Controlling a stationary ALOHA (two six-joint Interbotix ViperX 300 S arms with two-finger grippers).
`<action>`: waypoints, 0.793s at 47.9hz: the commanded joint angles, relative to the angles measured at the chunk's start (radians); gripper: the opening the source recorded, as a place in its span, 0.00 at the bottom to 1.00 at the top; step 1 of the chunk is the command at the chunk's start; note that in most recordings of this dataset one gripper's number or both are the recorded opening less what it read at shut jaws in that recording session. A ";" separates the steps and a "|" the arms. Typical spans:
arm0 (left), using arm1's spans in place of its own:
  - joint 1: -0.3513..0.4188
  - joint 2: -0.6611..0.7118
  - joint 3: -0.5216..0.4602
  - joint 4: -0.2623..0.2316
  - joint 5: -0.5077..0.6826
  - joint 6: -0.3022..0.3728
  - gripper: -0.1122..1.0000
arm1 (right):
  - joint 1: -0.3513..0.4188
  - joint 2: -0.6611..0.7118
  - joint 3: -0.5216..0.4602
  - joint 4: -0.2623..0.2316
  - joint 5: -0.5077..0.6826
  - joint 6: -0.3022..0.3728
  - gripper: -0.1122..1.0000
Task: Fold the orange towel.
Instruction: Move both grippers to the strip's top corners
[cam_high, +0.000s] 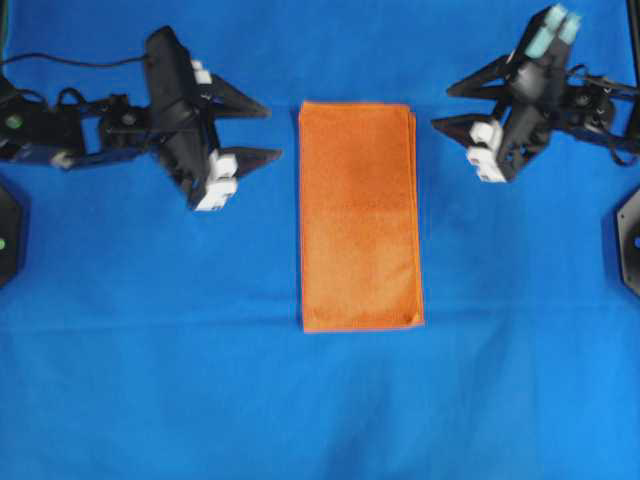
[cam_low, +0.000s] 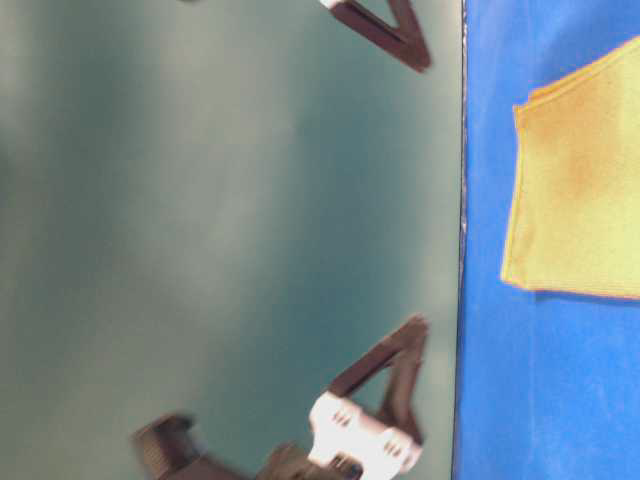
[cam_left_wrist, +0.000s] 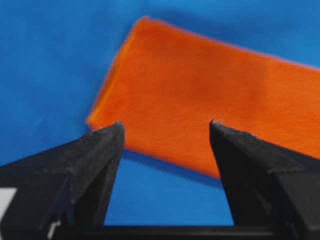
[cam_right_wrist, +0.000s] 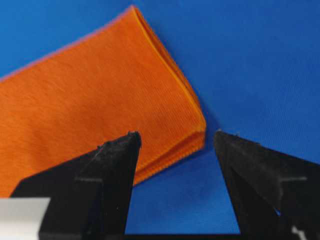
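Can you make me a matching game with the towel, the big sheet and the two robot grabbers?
Things:
1. towel
2. sheet
3. left gripper
4. right gripper

Descriptions:
A. blue, covers the table
B. jaws open, on the right of the overhead view
C. orange, folded into a long strip
D. jaws open, on the left of the overhead view

Pairs: 1-C, 2-A, 3-D, 4-B

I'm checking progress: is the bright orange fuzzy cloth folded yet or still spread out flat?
Folded. The bright orange fuzzy cloth lies as a narrow rectangle, and the right wrist view shows stacked layers at its edge.
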 joint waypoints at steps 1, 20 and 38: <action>0.028 0.046 -0.044 0.000 -0.012 0.000 0.66 | -0.025 0.066 -0.043 -0.005 -0.009 -0.002 0.67; 0.100 0.278 -0.175 0.002 -0.055 0.000 0.85 | -0.067 0.279 -0.110 -0.006 -0.106 -0.002 0.67; 0.110 0.364 -0.219 0.002 -0.055 0.000 0.85 | -0.057 0.364 -0.120 0.028 -0.121 0.014 0.67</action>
